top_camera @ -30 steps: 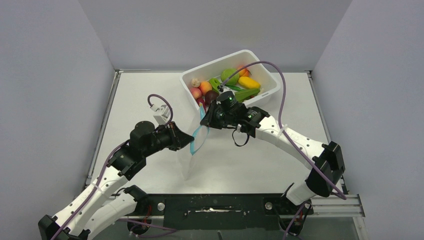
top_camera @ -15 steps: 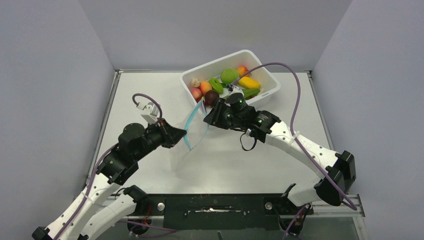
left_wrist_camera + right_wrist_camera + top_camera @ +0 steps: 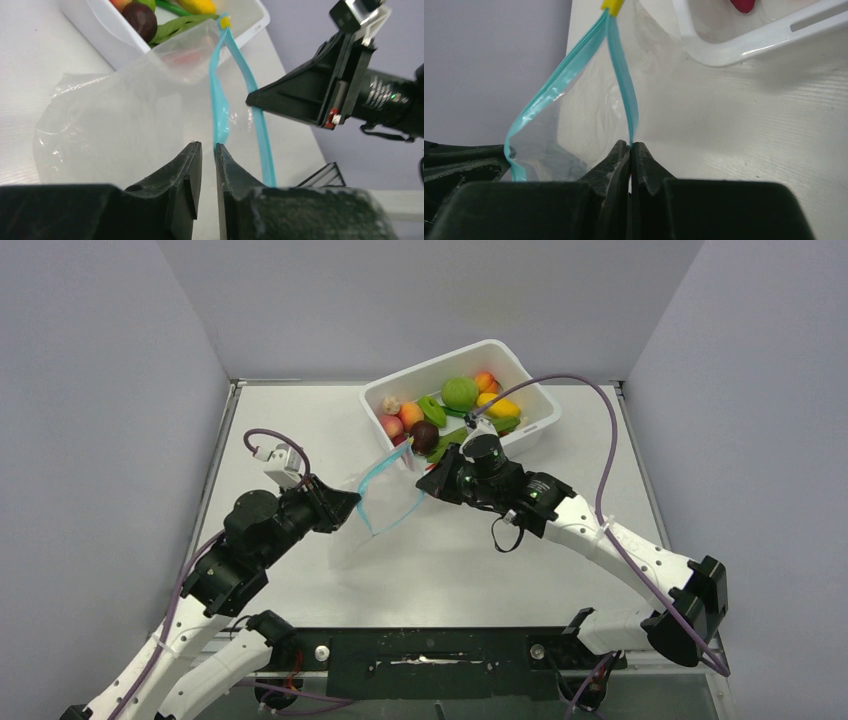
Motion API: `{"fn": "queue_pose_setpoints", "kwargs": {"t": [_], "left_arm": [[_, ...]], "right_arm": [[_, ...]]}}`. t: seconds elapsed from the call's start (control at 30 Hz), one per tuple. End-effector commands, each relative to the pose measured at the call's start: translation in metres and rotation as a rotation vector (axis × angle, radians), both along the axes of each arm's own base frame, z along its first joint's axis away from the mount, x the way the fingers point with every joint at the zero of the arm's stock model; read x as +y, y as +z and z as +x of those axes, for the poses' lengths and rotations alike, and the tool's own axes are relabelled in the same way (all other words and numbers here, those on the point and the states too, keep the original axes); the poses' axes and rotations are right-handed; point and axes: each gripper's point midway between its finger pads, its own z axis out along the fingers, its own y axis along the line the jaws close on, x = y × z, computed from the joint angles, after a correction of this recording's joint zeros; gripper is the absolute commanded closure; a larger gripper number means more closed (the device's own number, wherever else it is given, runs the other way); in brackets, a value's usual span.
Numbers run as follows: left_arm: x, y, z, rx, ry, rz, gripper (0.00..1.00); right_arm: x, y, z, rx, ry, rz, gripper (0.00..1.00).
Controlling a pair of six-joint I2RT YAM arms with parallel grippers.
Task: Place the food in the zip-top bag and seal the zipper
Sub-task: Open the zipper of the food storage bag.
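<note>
The clear zip-top bag [image 3: 385, 508] hangs open between my two grippers, just in front of the white tub [image 3: 535, 390]. My left gripper [image 3: 355, 505] is slightly open at one side of the blue zipper [image 3: 218, 100]. My right gripper [image 3: 425, 483] is shut on the other side [image 3: 624, 85]. A yellow slider [image 3: 611, 5] joins the two strips at the far end, by the tub. The food lies in the tub: peaches [image 3: 392, 426], a purple-brown fruit [image 3: 424, 435], a green ball [image 3: 459, 392] and a pale mushroom [image 3: 389, 405]. No food shows in the bag.
The tub's near wall [image 3: 95, 30] stands just behind the bag's far end. My right gripper's black body [image 3: 310, 95] faces the left wrist camera across the bag mouth. Grey walls enclose the table [image 3: 300, 430] on three sides.
My left gripper has drawn back to the left and my right gripper has shifted right. The two blue strips have spread apart and the bag mouth is wider.
</note>
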Motion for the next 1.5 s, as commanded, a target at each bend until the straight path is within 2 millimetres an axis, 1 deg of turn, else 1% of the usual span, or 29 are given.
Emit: {"fn": "queue_pose_setpoints", "kwargs": {"t": [0.0, 0.07, 0.1, 0.17, 0.2, 0.27, 0.4, 0.5, 0.57, 0.6, 0.7, 0.77, 0.9, 1.03, 1.1, 1.23, 1.27, 1.3, 1.33, 1.47], "left_arm": [[0.002, 0.062, -0.003, -0.156, -0.004, -0.078, 0.72], [-0.009, 0.068, -0.009, -0.180, -0.074, -0.105, 0.57], [-0.015, 0.069, -0.010, -0.188, -0.107, -0.114, 0.51], [-0.024, 0.067, -0.011, -0.190, -0.157, -0.121, 0.42], [-0.028, 0.064, -0.011, -0.189, -0.178, -0.111, 0.38], [-0.037, 0.054, -0.007, -0.171, -0.216, -0.078, 0.35], [-0.048, 0.030, 0.002, -0.113, -0.253, -0.007, 0.33], [-0.049, 0.009, 0.011, -0.066, -0.234, 0.035, 0.32], [-0.047, -0.001, 0.016, -0.041, -0.206, 0.057, 0.32], [-0.045, -0.005, 0.018, -0.034, -0.191, 0.067, 0.33], [-0.041, -0.012, 0.023, -0.033, -0.166, 0.094, 0.46], [-0.040, -0.015, 0.025, -0.037, -0.159, 0.103, 0.50], [-0.045, -0.019, 0.024, -0.036, -0.185, 0.091, 0.50], [-0.055, -0.021, 0.021, -0.021, -0.226, 0.059, 0.44], [-0.058, -0.021, 0.020, -0.017, -0.243, 0.050, 0.42], [-0.059, -0.027, 0.023, -0.005, -0.240, 0.053, 0.43], [-0.060, -0.028, 0.022, -0.003, -0.242, 0.052, 0.44], [-0.060, -0.028, 0.022, -0.001, -0.243, 0.050, 0.47], [-0.061, -0.027, 0.022, -0.003, -0.245, 0.046, 0.53], [-0.064, -0.020, 0.021, -0.022, -0.261, 0.032, 0.83]], "right_arm": [[0.016, 0.034, -0.011, -0.075, 0.049, 0.135, 1.00], [0.020, 0.036, -0.014, -0.078, 0.057, 0.134, 1.00], [0.022, 0.036, -0.015, -0.080, 0.059, 0.130, 1.00], [0.024, 0.037, -0.015, -0.084, 0.056, 0.126, 1.00], [0.025, 0.036, -0.014, -0.084, 0.054, 0.123, 1.00], [0.029, 0.036, -0.014, -0.084, 0.058, 0.123, 1.00], [0.036, 0.038, -0.011, -0.085, 0.057, 0.138, 1.00], [0.041, 0.042, -0.010, -0.091, 0.062, 0.150, 1.00], [0.043, 0.043, -0.011, -0.092, 0.064, 0.150, 1.00], [0.043, 0.043, -0.011, -0.093, 0.064, 0.149, 1.00], [0.042, 0.041, -0.011, -0.094, 0.057, 0.142, 1.00], [0.040, 0.039, -0.011, -0.092, 0.052, 0.137, 1.00], [0.040, 0.036, -0.011, -0.089, 0.049, 0.137, 1.00], [0.040, 0.035, -0.010, -0.088, 0.049, 0.135, 1.00], [0.041, 0.034, -0.010, -0.088, 0.050, 0.134, 1.00], [0.041, 0.035, -0.010, -0.091, 0.054, 0.135, 1.00], [0.041, 0.034, -0.010, -0.090, 0.054, 0.132, 1.00], [0.040, 0.033, -0.010, -0.089, 0.052, 0.129, 1.00], [0.039, 0.032, -0.010, -0.089, 0.050, 0.126, 1.00], [0.037, 0.030, -0.012, -0.090, 0.049, 0.123, 1.00]]}}
